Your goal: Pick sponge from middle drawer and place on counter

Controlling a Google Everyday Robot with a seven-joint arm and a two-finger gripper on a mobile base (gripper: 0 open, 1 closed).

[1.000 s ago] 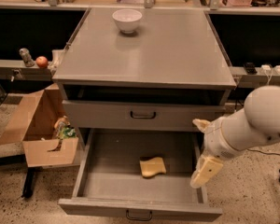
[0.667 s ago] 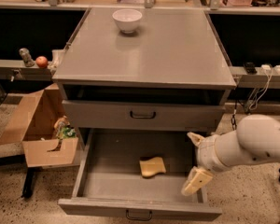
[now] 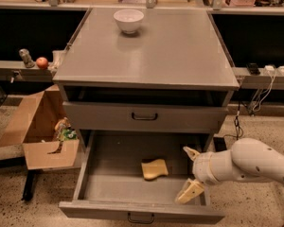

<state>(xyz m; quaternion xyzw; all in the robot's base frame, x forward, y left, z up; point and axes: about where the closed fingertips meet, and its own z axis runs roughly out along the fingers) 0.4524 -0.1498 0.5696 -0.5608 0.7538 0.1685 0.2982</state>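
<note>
The pale yellow-tan sponge (image 3: 154, 169) lies flat on the floor of the open middle drawer (image 3: 109, 186), near its centre. My gripper (image 3: 190, 172) reaches in from the right on a white arm and hangs inside the drawer's right side, a short way right of the sponge and not touching it. Its two tan fingers (image 3: 189, 192) are spread apart and hold nothing. The grey counter (image 3: 161, 51) is the cabinet's top, above the drawers.
A white bowl (image 3: 128, 20) stands at the back of the counter. A shut grey drawer front (image 3: 144, 117) sits above the open drawer. An open cardboard box (image 3: 40, 134) stands on the floor at left. Cables (image 3: 255, 100) hang at right.
My arm has moved left and down, bringing the gripper lower into the drawer's right side and closer to the sponge. The sponge has not moved.
</note>
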